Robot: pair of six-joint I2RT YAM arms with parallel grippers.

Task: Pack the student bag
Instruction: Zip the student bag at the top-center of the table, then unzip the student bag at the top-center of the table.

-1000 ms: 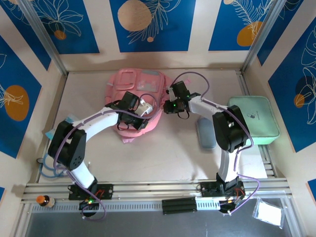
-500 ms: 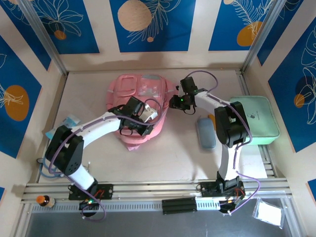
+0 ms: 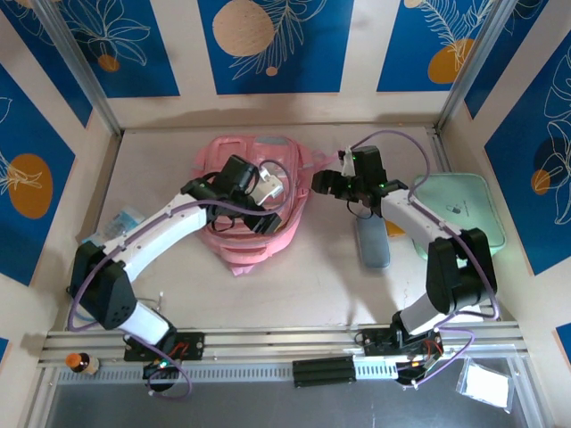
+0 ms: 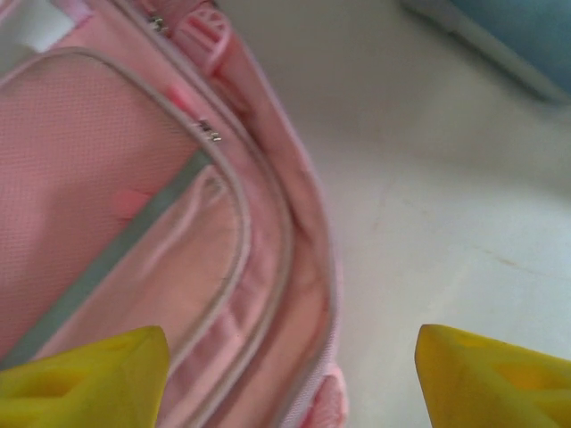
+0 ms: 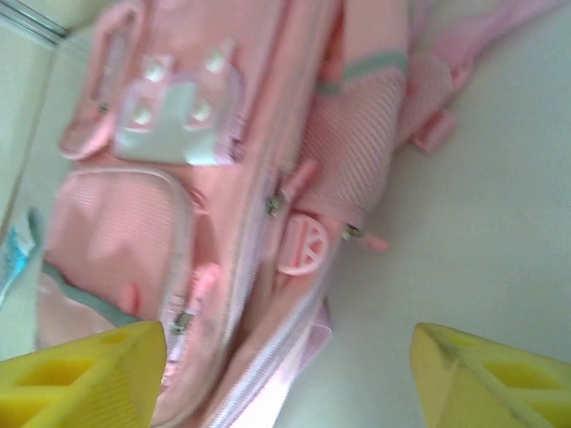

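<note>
Overhead, the student bag (image 3: 254,248) lies on the far half of the table (image 3: 321,290), a little left of centre, front pockets facing up. The left arm reaches across it from the near left and the left gripper (image 4: 290,382) hangs over the bag's right-hand part. In the left wrist view its yellow fingers (image 4: 85,376) stand wide apart with nothing between them – one is over the pink fabric beside a grey-trimmed pocket (image 4: 107,223), the other over bare table. The right gripper (image 5: 285,383) is off the bag's right side, near it but not touching, and its jaws are just as wide and empty. Its camera looks along the bag, where a round pink zip tag (image 5: 299,242) and a mesh side pocket (image 5: 352,147) show. A grey-blue pouch (image 3: 372,242) lies flat on the table near the middle right, below the right forearm. Further right – against the side wall – sits a mint-green case (image 3: 477,214), well apart from the bag
</note>
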